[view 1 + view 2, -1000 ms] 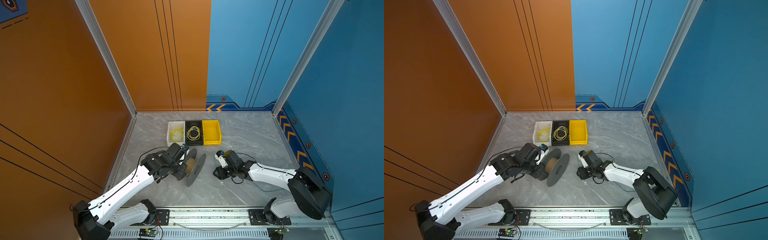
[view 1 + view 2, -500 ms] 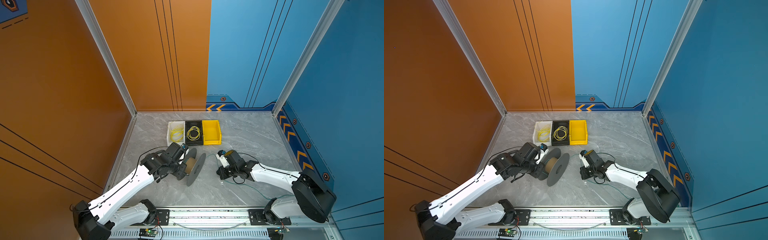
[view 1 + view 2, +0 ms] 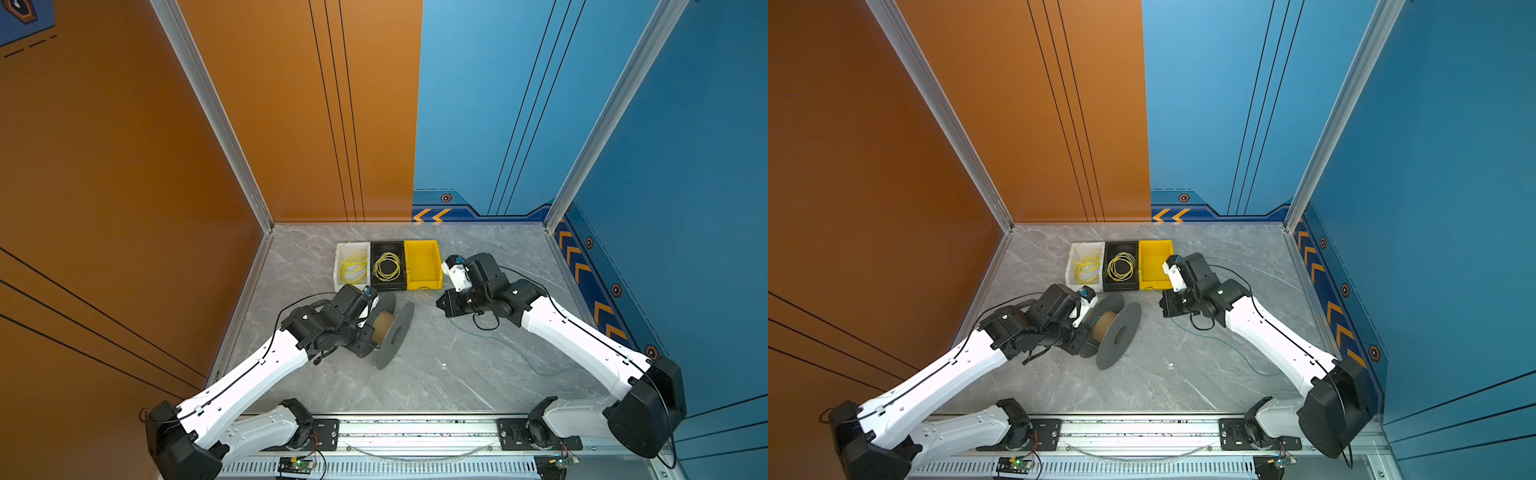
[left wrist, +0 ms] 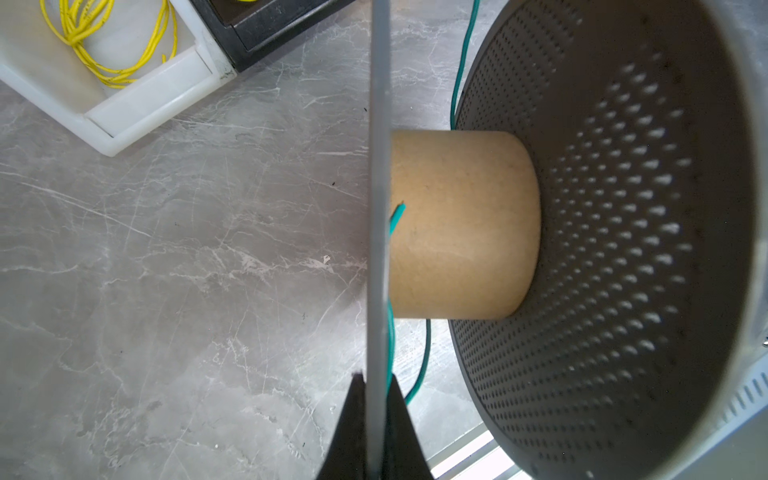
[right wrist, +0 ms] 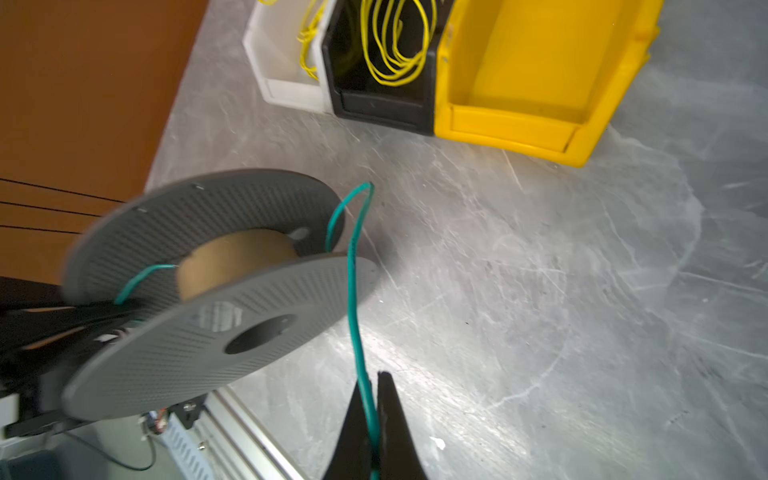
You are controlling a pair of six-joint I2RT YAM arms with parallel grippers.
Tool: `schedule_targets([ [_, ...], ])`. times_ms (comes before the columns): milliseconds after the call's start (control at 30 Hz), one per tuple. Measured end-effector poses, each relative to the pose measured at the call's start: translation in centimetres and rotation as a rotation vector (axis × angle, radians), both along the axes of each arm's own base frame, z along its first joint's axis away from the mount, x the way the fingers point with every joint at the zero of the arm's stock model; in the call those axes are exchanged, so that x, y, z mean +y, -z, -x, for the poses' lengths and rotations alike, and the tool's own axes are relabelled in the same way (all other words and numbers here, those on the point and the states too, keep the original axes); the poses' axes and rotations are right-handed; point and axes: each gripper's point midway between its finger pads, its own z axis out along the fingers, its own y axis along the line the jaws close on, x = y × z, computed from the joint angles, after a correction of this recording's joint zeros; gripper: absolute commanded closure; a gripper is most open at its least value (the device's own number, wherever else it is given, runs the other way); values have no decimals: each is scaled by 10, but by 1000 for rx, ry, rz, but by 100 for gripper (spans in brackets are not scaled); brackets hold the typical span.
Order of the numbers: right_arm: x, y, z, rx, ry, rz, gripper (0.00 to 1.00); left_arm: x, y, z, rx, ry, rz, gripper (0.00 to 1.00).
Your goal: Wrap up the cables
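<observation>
The grey spool [image 3: 398,332] with a brown cardboard core [image 4: 461,224] sits tilted at table centre. My left gripper [image 4: 376,386] is shut on the edge of one flange [image 4: 379,166], with the teal cable's end [image 4: 397,216] pinched against that flange. The teal cable [image 5: 353,291] loops out past the spool and runs into my right gripper [image 5: 372,390], which is shut on it. In both top views the right gripper [image 3: 439,302] [image 3: 1163,307] hangs just right of the spool. The cable's slack [image 3: 511,349] trails over the table under the right arm.
Three bins stand in a row behind the spool: a white bin [image 3: 338,266] and a black bin [image 3: 388,247] holding yellow wire coils, and a yellow bin [image 3: 422,266]. Orange and blue walls enclose the table. A metal rail [image 3: 415,428] runs along the front edge.
The right gripper closed on the teal cable and moved back toward the bins, drawing the cable with it. The left arm and spool stayed put.
</observation>
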Motion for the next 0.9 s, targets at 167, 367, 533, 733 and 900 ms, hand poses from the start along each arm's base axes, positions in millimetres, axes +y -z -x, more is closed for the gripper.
schedule_targets([
  [167,39,-53,13,48,-93,-133,100,-4,-10,-3,-37,2,-8,100],
  [367,93,-98,46,97,-236,-251,100,-6,-31,-12,-91,-68,11,100],
  [533,129,-105,74,165,-305,-340,100,3,-38,-21,-110,-225,36,100],
  [733,153,-82,97,217,-336,-386,100,17,-46,-28,-138,-441,137,100],
  [900,158,-37,115,248,-335,-365,100,25,-54,-36,-165,-569,221,100],
])
